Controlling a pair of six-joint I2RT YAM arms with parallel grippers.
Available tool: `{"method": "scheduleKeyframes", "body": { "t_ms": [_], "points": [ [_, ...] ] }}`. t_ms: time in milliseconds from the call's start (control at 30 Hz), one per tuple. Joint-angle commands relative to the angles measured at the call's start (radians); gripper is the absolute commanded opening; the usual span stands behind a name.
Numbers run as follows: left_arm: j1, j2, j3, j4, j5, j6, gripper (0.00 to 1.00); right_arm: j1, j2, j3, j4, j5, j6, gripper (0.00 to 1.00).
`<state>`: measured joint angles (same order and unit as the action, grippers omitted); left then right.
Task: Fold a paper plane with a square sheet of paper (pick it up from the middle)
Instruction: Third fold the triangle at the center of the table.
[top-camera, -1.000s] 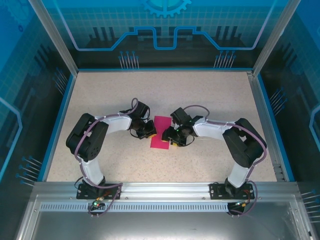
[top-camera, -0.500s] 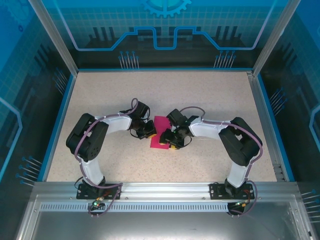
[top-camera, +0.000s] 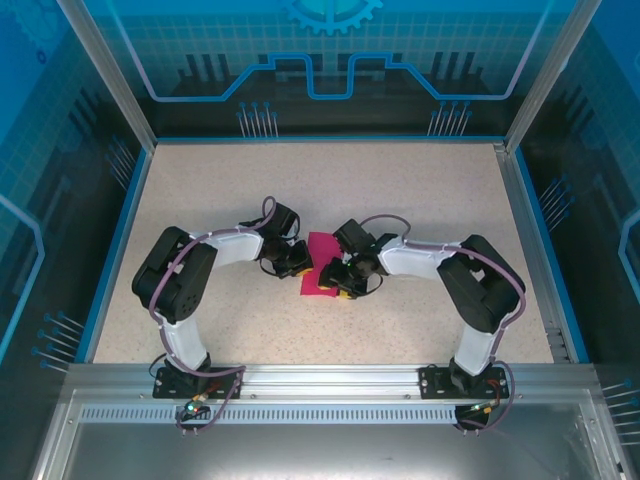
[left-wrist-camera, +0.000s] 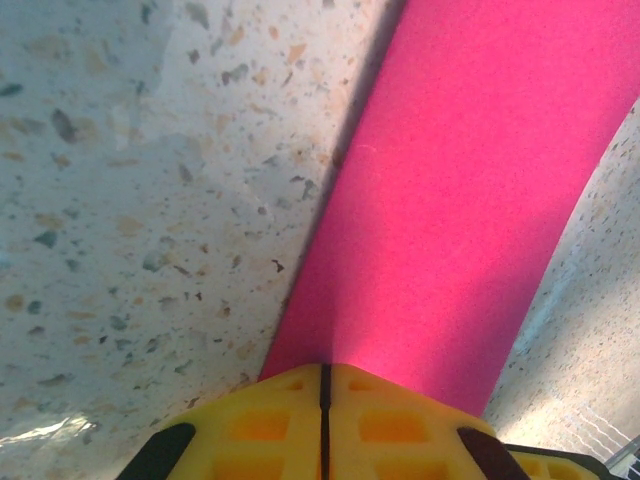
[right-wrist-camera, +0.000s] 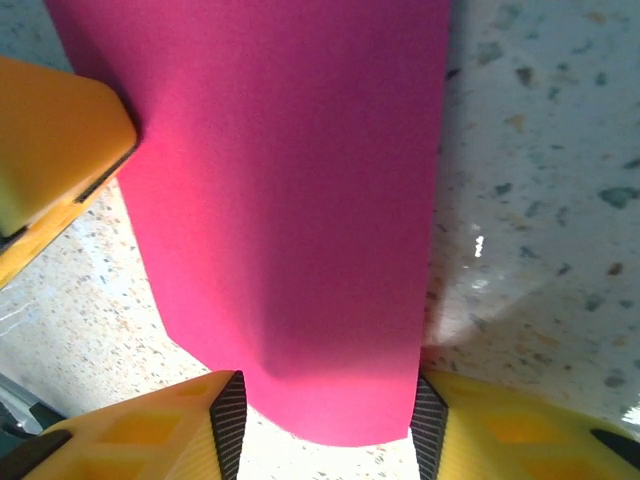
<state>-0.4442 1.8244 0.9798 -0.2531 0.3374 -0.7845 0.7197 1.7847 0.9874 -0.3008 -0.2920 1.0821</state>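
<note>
The square sheet of paper is magenta-pink and lies doubled into a narrow strip on the speckled table, between the two arms. My left gripper is at its left edge. In the left wrist view its yellow jaws are pressed together, shut on the paper, which runs out from their tips. My right gripper is at the strip's right side. It is open, with the end of the curved paper between its ribbed pads. The left gripper's yellow finger touches the paper's left edge.
The speckled tabletop is bordered by a blue rim and an aluminium frame, with transparent blue walls behind. Both arms fold inward, elbows out, toward the table's middle. A metal rail carries their bases at the near edge.
The right arm has shifted left, bringing its gripper over the paper's right edge, and its jaws have narrowed a little. The left arm and its grip have stayed put.
</note>
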Motion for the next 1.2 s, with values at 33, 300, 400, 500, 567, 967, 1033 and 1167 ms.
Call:
{"method": "scheduleKeyframes", "body": {
  "t_ms": [33, 300, 400, 500, 567, 967, 1033, 1167],
  "points": [
    [-0.002, 0.030, -0.041, -0.062, -0.052, -0.008, 0.09, 0.021, -0.073, -0.060, 0.118, -0.001, 0.054, 0.47],
    [-0.001, 0.032, -0.043, -0.058, -0.051, -0.007, 0.09, 0.021, -0.124, -0.155, 0.281, -0.016, 0.087, 0.47],
    [-0.002, 0.032, -0.043, -0.053, -0.046, -0.007, 0.09, 0.020, -0.090, -0.152, 0.332, -0.070, 0.082, 0.50],
    [-0.002, 0.032, -0.041, -0.052, -0.040, -0.006, 0.09, 0.025, -0.042, -0.149, 0.388, -0.120, 0.091, 0.50],
    [-0.002, 0.031, -0.041, -0.053, -0.040, -0.005, 0.09, 0.024, -0.026, -0.152, 0.410, -0.123, 0.097, 0.50],
    [-0.002, 0.034, -0.038, -0.057, -0.044, -0.006, 0.09, -0.014, -0.074, -0.199, 0.390, -0.048, 0.052, 0.53],
    [-0.002, 0.034, -0.036, -0.057, -0.044, -0.004, 0.09, -0.036, -0.104, -0.221, 0.383, -0.031, 0.039, 0.53],
    [-0.002, 0.035, -0.033, -0.060, -0.044, -0.004, 0.09, -0.059, -0.125, -0.231, 0.386, -0.038, 0.022, 0.52]
  ]
}}
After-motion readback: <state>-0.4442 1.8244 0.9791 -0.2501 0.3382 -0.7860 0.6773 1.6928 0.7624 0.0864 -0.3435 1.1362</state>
